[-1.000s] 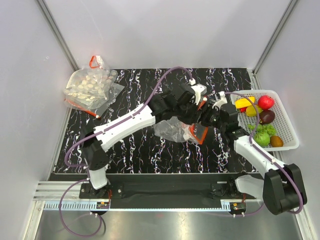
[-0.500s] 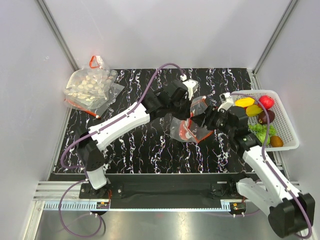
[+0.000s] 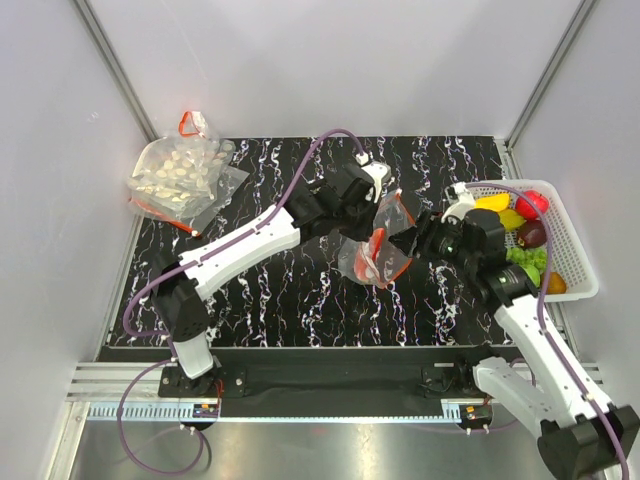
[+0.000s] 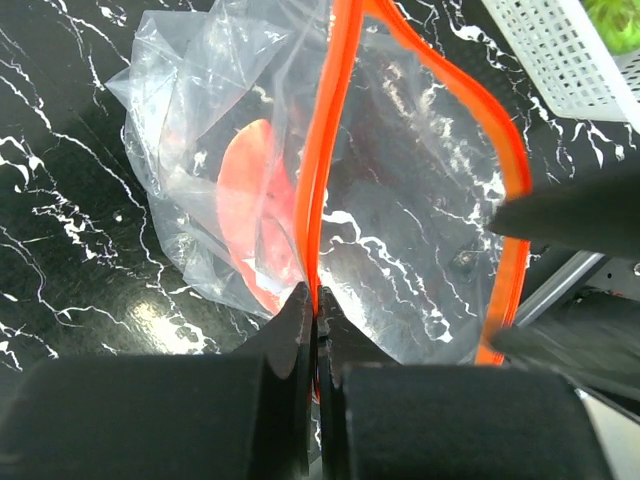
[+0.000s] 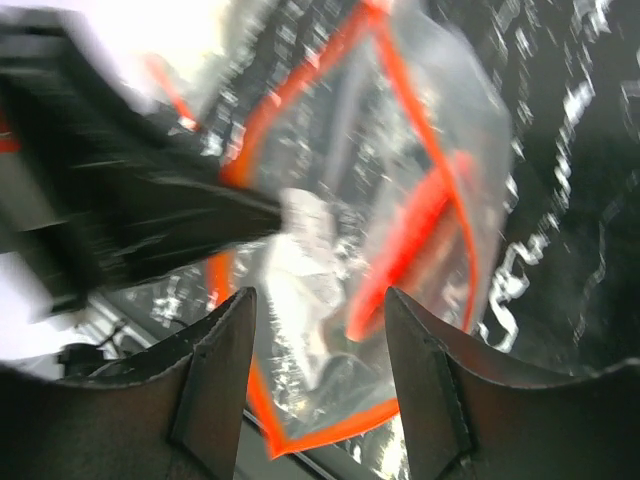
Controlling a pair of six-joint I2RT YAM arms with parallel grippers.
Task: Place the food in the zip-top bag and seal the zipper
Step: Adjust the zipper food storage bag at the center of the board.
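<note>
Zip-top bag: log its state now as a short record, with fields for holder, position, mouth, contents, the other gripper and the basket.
holder: left gripper, shut on the zipper at one side of the mouth
position: zip-top bag over the middle of the table, mouth end raised
mouth: open, the zipper's two sides bowed apart
contents: an orange-red piece shows through the plastic
other gripper: right gripper open, empty, close to the mouth
basket: white basket at the table's right, with food items in it

Right of the zip-top bag (image 3: 372, 262), a basket (image 3: 578, 243)
</note>
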